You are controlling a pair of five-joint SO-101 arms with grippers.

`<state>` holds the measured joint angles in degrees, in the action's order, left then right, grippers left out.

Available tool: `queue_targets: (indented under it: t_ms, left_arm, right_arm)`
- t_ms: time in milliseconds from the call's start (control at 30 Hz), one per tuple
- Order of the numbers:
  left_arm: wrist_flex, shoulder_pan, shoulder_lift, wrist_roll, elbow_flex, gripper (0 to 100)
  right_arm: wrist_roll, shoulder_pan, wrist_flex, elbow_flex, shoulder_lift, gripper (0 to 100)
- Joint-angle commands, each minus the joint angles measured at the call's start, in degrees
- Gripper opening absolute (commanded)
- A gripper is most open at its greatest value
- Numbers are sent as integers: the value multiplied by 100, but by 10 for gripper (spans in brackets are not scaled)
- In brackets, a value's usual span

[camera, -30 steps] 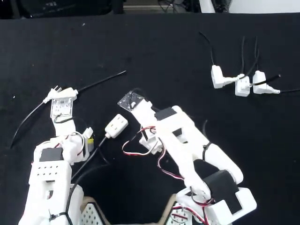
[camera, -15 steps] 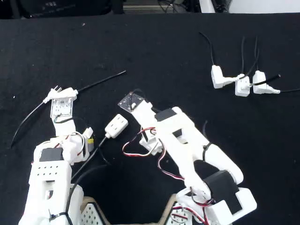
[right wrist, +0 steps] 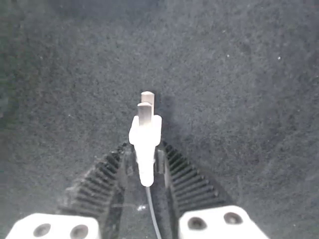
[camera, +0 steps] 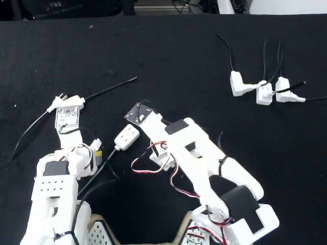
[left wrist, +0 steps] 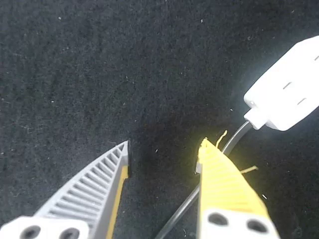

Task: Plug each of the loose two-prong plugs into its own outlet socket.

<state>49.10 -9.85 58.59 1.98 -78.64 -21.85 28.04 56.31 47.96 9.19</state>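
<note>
Gripping white two-prong plug point(right wrist: 144, 130) in right pincer point(right wrist: 143, 149) | left pincer point(left wrist: 164, 144) partly open, empty, near outlet socket point(left wrist: 286, 84)

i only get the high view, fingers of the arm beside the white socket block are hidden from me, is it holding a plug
Observer: Yes. The right gripper is shut on a white two-prong plug, with the prongs pointing out past the fingertips.
Operator: and the other gripper
Observer: The left gripper is open and holds nothing. It has one grey ribbed finger and one yellow-faced finger.
Operator: how close is it to the socket
Observer: The cable end of the white outlet socket block lies just beyond the yellow-faced finger, and its dark cable runs behind that finger.
</note>
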Motion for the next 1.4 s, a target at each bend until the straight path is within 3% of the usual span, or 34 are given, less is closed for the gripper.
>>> queue_targets:
  t_ms: [0,1167,1367]
  left_arm:
    - [26,-13,114,9,57,224]
    - [26,-13,114,9,75,224]
    - [26,-13,114,9,75,224]
  right_arm:
    - [18,132,-70,-4,-22,53]
    - [-26,123,-519,224,-31,54]
    - [-26,123,-510,312,13,11]
